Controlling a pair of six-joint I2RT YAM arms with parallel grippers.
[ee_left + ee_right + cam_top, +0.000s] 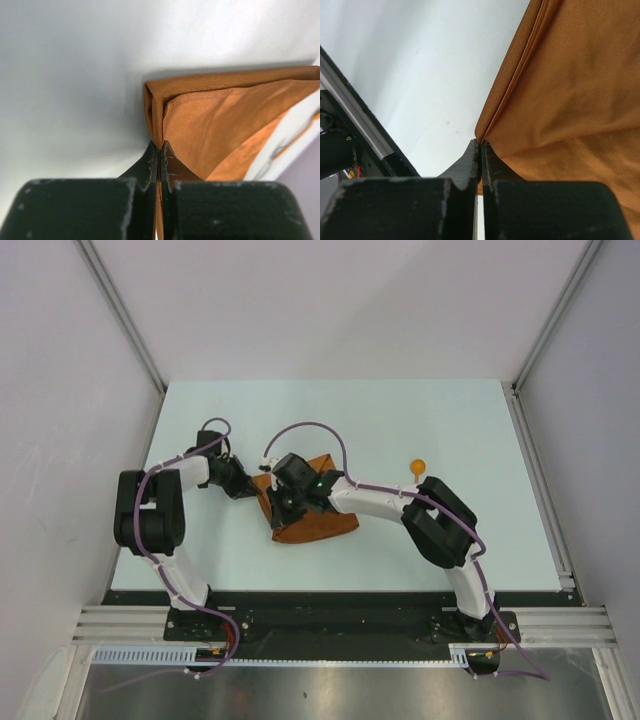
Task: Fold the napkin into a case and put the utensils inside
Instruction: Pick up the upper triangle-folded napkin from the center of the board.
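On the pale table, left gripper and right gripper each pinch a folded edge of the soft, fine-ribbed rust-orange napkin; a round-bowled spoon lies apart.

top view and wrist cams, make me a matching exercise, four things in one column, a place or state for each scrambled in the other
1 napkin
2 spoon
3 left gripper
4 table

a pale blue-green, under everything
b shut on a cloth corner
c apart from the cloth, beside the right arm
d folded, rust-orange, mid-table

Pairs: 1-d, 2-c, 3-b, 4-a
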